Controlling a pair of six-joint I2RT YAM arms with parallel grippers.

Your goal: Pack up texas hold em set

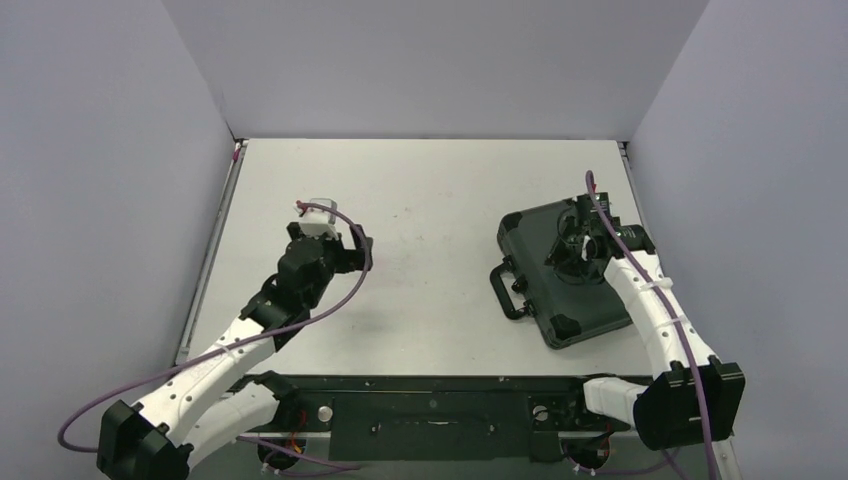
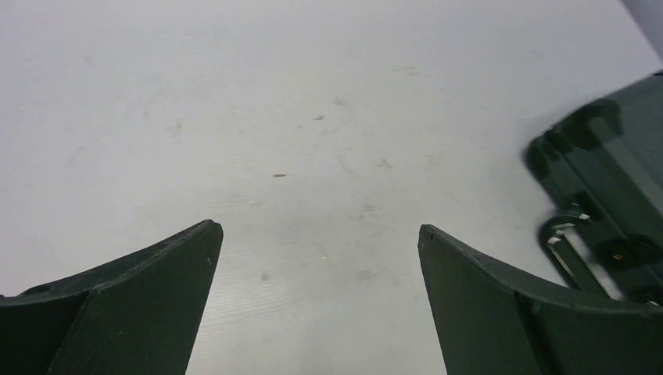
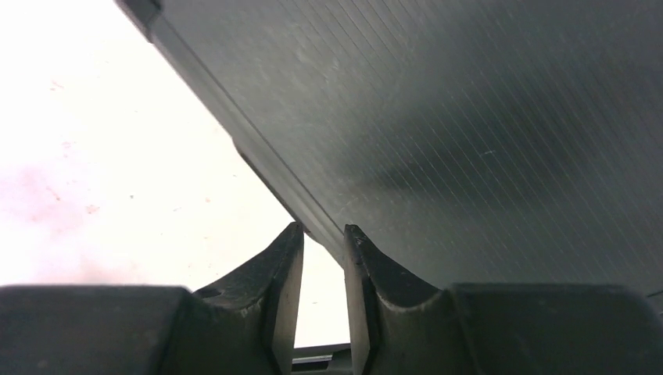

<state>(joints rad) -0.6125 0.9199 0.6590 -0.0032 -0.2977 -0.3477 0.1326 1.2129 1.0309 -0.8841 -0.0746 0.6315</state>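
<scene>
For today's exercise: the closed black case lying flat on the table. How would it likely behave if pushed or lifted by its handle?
The case lies flat and broad, so a push would probably slide it rather than tip it. Its straight edges and capped corners suggest a stiff shell. Lifted by the side handle, it would likely swing to hang beneath it.

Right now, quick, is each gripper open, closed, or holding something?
Left gripper: wide open, holding nothing.
Right gripper: barely open, holding nothing, at the edge of the closed black case.
</scene>
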